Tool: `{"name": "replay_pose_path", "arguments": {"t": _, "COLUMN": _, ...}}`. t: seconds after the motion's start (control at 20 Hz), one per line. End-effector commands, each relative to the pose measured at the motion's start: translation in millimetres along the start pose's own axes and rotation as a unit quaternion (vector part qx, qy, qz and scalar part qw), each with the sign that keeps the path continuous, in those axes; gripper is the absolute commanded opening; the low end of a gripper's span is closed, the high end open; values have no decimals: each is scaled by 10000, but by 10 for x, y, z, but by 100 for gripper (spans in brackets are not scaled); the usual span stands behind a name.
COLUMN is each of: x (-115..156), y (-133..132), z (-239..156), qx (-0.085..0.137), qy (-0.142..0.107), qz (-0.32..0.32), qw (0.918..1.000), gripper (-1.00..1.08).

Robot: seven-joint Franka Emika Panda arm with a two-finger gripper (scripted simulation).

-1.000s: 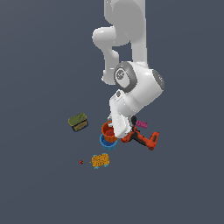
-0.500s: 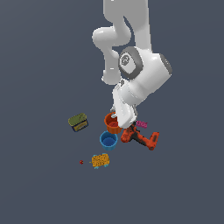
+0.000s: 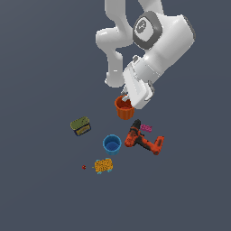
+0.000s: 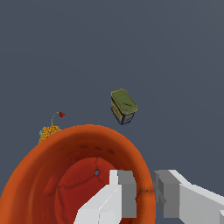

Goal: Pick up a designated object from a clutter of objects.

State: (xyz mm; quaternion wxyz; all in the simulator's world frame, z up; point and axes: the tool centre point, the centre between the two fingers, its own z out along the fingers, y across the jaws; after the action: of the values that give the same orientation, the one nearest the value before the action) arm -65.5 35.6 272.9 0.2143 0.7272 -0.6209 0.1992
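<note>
My gripper (image 3: 127, 99) is shut on the rim of the orange-red cup (image 3: 124, 108) and holds it upright in the air, above the other items. In the wrist view the cup (image 4: 78, 175) fills the near field, its wall pinched between my two fingers (image 4: 124, 192). Below lie the blue cup (image 3: 112, 144), the orange-and-black drill (image 3: 143, 139), the small pink piece (image 3: 146, 128), the olive-green tin (image 3: 80, 125), the yellow-orange speckled block (image 3: 103, 165) and the tiny red bead (image 3: 84, 167).
The tin (image 4: 123, 106), the speckled block (image 4: 48, 132) and the red bead (image 4: 61, 114) also show past the cup in the wrist view. The floor is flat dark grey all round the clutter.
The arm has risen with the orange-red cup in its grip, lifting it from on top of the blue cup, beside the drill, to well above them. The other items have not moved.
</note>
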Motion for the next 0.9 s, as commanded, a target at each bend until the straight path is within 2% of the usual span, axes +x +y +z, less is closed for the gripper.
{"name": "replay_pose_path", "arguments": {"t": 0.0, "x": 42, "y": 142, "z": -261, "qx": 6, "qy": -5, "qz": -1, "qw": 10000, "gripper": -100}}
{"name": "replay_pose_path", "arguments": {"t": 0.5, "x": 192, "y": 658, "z": -1242, "qx": 5, "qy": -11, "qz": -5, "qw": 10000, "gripper": -100}}
{"name": "replay_pose_path", "arguments": {"t": 0.85, "x": 270, "y": 900, "z": -1741, "qx": 7, "qy": -7, "qz": 0, "qw": 10000, "gripper": -100}}
